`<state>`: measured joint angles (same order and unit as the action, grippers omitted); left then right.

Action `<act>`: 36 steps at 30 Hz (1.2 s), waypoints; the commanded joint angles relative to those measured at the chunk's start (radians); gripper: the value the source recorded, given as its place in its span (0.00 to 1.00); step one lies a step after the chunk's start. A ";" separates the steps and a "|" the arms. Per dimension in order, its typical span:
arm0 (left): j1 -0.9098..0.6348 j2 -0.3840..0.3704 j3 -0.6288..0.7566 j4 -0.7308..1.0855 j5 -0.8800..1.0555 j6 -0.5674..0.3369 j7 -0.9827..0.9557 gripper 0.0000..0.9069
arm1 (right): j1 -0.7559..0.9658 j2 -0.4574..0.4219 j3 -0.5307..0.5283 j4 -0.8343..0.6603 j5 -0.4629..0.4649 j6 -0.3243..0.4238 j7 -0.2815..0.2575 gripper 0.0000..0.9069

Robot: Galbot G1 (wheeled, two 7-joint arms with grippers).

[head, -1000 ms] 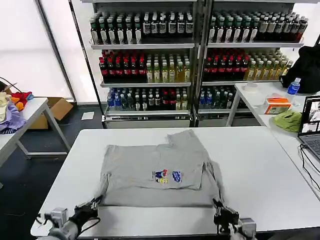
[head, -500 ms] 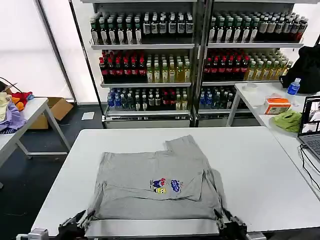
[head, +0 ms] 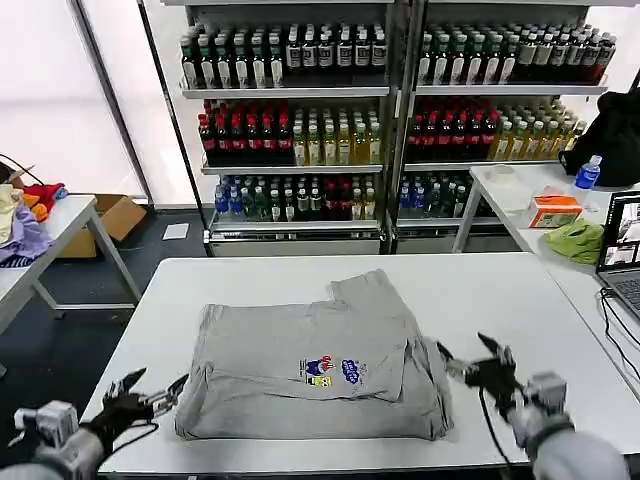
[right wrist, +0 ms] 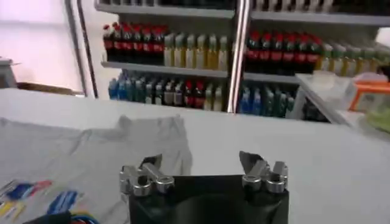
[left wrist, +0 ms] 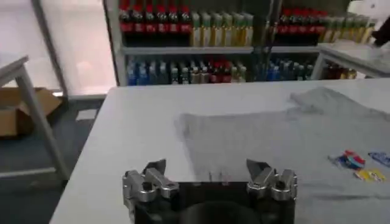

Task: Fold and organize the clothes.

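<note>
From my head view the room is bright and evenly lit, with strong white glare from the window panels (head: 110,90) at the back left, washed out to plain white. The white table (head: 560,310) reflects it softly; the grey shirt (head: 310,370) throws only a thin shadow along its right edge. Both wrist views look softer, and the bottle shelves (right wrist: 201,58) behind are out of focus. The shirt's chest print (left wrist: 359,167) is blurred, perhaps by motion.
</note>
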<state>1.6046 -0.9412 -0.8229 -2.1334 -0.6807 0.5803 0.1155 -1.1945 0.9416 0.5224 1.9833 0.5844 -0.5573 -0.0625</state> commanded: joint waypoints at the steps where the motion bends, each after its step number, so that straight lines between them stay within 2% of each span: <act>1: -0.579 0.193 0.355 0.459 -0.009 -0.002 0.194 1.00 | 0.617 -0.056 -0.329 -0.522 0.012 -0.001 -0.219 1.00; 2: -0.643 0.191 0.406 0.520 -0.006 -0.003 0.199 1.00 | 0.691 -0.035 -0.374 -0.598 -0.003 -0.002 -0.241 1.00; 6: -0.750 0.166 0.503 0.623 -0.004 -0.004 0.220 1.00 | 0.794 0.031 -0.455 -0.747 -0.033 0.005 -0.286 1.00; 13: -0.930 0.094 0.635 0.808 0.036 -0.018 0.245 1.00 | 0.865 0.172 -0.529 -0.959 -0.072 0.008 -0.291 1.00; 17: -0.986 0.055 0.658 0.881 0.036 -0.021 0.242 1.00 | 0.864 0.229 -0.527 -1.015 -0.088 0.007 -0.281 1.00; 24: -1.016 0.024 0.671 0.926 0.050 -0.026 0.236 1.00 | 0.851 0.264 -0.519 -1.045 -0.127 0.016 -0.278 1.00; 33: -0.965 0.034 0.656 0.933 0.074 -0.024 0.235 1.00 | 0.863 0.311 -0.511 -1.075 -0.139 0.020 -0.269 1.00; 34: -0.952 0.037 0.650 0.925 0.075 -0.022 0.235 0.97 | 0.865 0.314 -0.511 -1.080 -0.143 0.021 -0.270 1.00; 35: -0.940 0.038 0.644 0.916 0.079 -0.022 0.235 0.83 | 0.868 0.320 -0.511 -1.090 -0.146 0.025 -0.269 1.00; 36: -0.926 0.038 0.638 0.910 0.079 -0.021 0.235 0.76 | 0.870 0.323 -0.511 -1.091 -0.147 0.026 -0.269 1.00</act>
<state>0.6738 -0.9012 -0.2044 -1.2663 -0.6195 0.5566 0.3403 -0.3648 1.2138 0.0328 0.9707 0.4570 -0.5363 -0.3221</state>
